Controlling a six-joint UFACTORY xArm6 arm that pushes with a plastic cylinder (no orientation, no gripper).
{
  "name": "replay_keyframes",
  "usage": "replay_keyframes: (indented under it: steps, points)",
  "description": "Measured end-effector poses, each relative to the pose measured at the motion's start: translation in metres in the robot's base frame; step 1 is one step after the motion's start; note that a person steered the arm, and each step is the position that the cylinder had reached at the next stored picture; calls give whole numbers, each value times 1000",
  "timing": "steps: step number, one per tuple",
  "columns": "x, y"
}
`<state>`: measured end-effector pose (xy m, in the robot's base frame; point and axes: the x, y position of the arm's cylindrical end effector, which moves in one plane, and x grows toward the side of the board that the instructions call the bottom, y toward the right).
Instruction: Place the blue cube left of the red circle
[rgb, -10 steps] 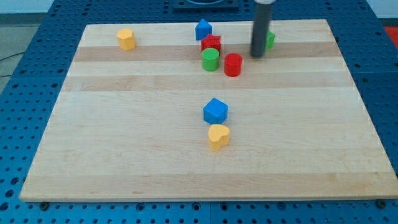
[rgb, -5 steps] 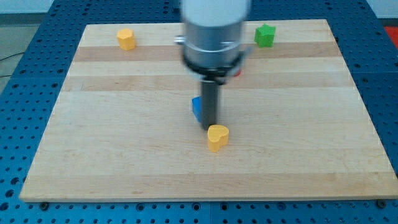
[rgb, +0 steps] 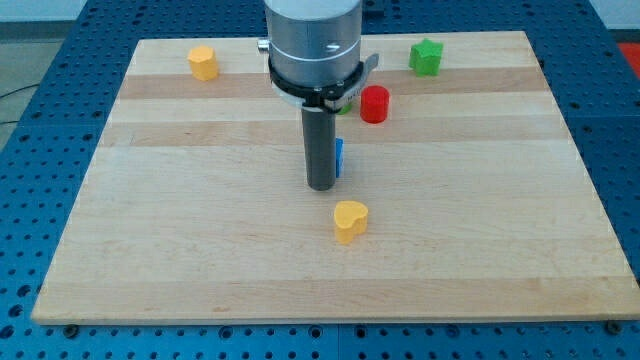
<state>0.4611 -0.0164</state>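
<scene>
My tip (rgb: 321, 186) rests on the board near its middle. The blue cube (rgb: 340, 157) is almost wholly hidden behind the rod; only a thin blue sliver shows at the rod's right edge, just above the tip. The red circle, a short red cylinder (rgb: 375, 104), stands toward the view's top right of the rod, apart from the cube. The arm's grey body covers the blocks to the left of the red cylinder.
A yellow heart block (rgb: 351, 220) lies just below and right of my tip. A yellow block (rgb: 203, 62) sits at the top left. A green block (rgb: 426, 56) sits at the top right. A trace of green (rgb: 345, 107) shows under the arm.
The rod came down from the top right to the blue cube, then moved toward the view's top. The blue cube has shifted up, away from the yellow heart.
</scene>
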Motion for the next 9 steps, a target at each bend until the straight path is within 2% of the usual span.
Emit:
replay_keyframes:
  steps: [1,2,3,4,5,7,9]
  points:
    - [-17,-19]
    - [12,31]
    - [-10,49]
    - [-32,17]
    - [-36,-65]
    - [-47,6]
    - [-59,-116]
